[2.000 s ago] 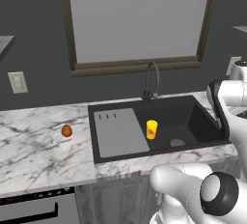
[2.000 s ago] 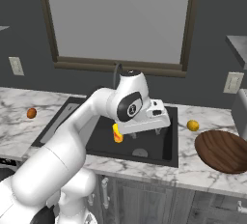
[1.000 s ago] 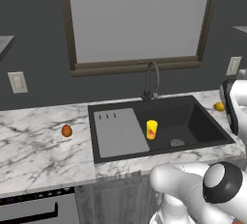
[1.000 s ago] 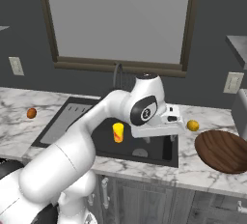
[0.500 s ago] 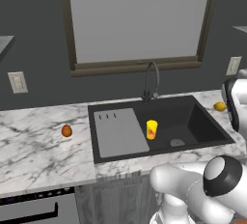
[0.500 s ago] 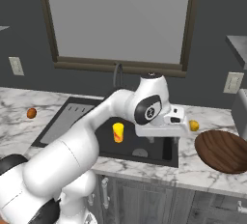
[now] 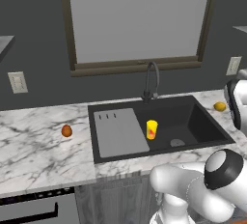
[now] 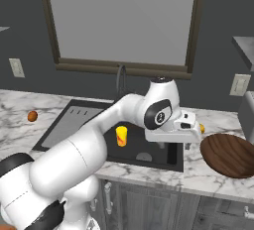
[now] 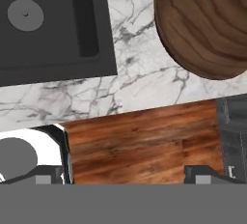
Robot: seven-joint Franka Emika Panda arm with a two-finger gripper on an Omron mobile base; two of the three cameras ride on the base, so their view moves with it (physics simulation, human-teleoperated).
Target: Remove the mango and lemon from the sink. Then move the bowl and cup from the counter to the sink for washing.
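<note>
The wooden bowl (image 8: 229, 155) on the right of the worktop (image 8: 208, 174) looks stiff, light and wide, so the open, empty end effector (image 8: 191, 134) should probably pinch its rim.

The bowl (image 9: 207, 22) runs off the top and right edges of the hand view, and in the right base view the hand reaches its far-left rim. The lemon (image 8: 202, 128) is mostly hidden behind the hand there. The sink (image 9: 58, 59) is cut by the hand view's left and top edges. The cup's (image 7: 151, 129) side mark is too small to read.
</note>
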